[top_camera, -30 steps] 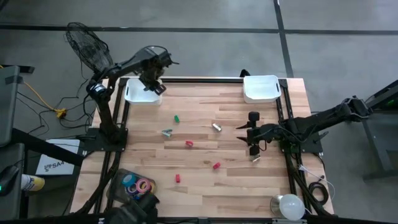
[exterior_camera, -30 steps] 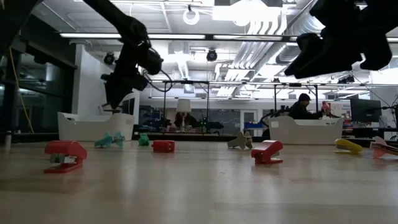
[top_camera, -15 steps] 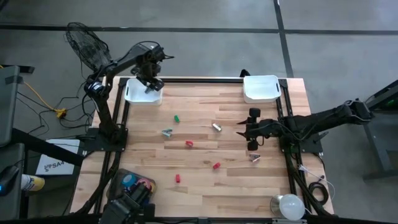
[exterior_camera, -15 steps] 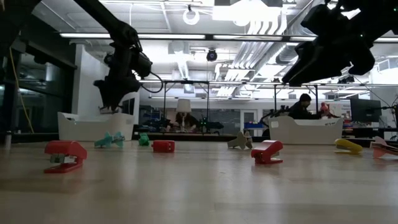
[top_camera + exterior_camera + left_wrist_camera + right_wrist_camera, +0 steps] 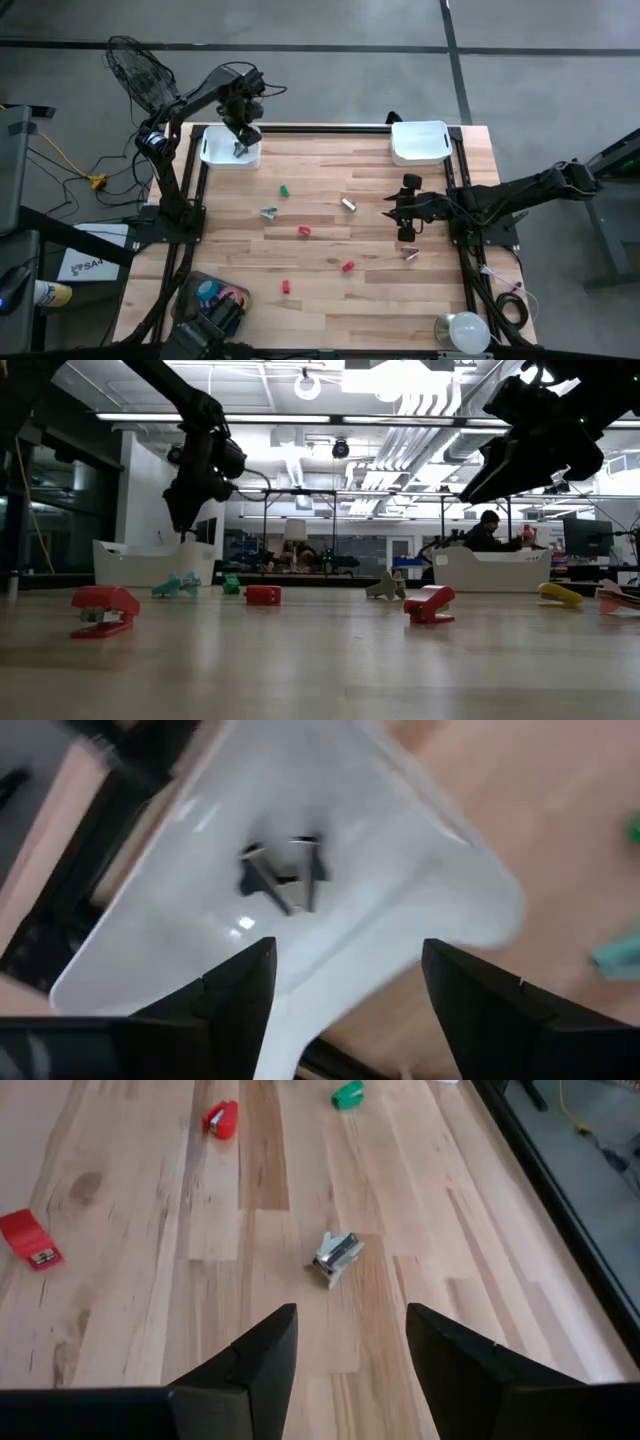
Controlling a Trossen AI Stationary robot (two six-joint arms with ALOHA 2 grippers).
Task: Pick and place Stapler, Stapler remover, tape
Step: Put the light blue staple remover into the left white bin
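One small dark metal staple remover [image 5: 283,878] now lies loose in the white plastic bin [image 5: 420,890] at the table's far left corner: my left gripper [image 5: 345,990], hovering above it, has spread its jaws and let go, so that placement looks done. My right gripper [image 5: 345,1345], gaping and empty, hangs near a small silver staple remover.

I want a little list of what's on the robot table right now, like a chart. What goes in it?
left end effector: open, above the left white bin
inside that bin: a small dark and silver thing
right end effector: open, empty, over the table, aimed at a small silver thing
right white bin: at the far right corner
loose on the wood: red stapler, green piece
tape rolls: bunched at the near left edge
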